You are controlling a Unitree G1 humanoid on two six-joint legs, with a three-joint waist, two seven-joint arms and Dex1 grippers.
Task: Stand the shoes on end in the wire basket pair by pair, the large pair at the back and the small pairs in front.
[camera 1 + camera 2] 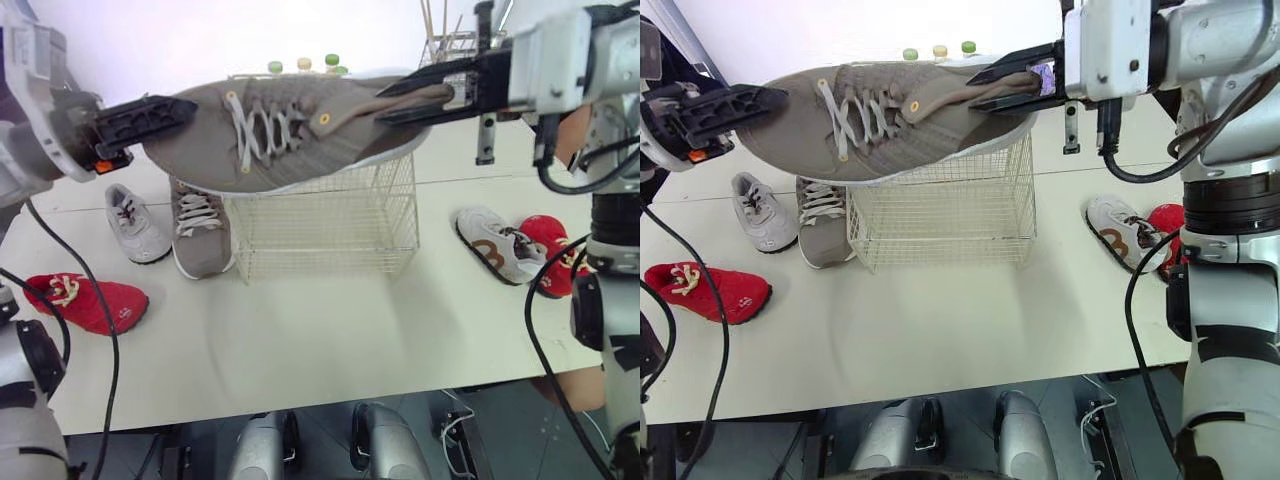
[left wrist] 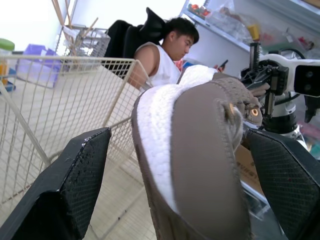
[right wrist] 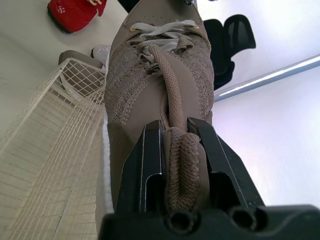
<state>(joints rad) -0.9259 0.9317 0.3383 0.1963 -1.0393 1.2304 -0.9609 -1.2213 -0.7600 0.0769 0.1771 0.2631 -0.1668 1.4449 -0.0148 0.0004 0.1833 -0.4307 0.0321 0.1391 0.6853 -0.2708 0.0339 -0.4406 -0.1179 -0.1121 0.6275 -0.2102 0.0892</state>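
A large taupe shoe hangs on its side in the air just above the white wire basket. My right gripper is shut on its heel collar. At the toe, my left gripper is open, one finger on each side of the sole with gaps showing. The matching taupe shoe lies on the table left of the basket, beside a small grey shoe. One small red shoe lies at the front left. A small white-and-brown shoe and another red shoe lie to the right.
The white table has bare room in front of the basket. Coloured bottle caps stand behind the basket. A person sits beyond the table's right end, near a wire rack.
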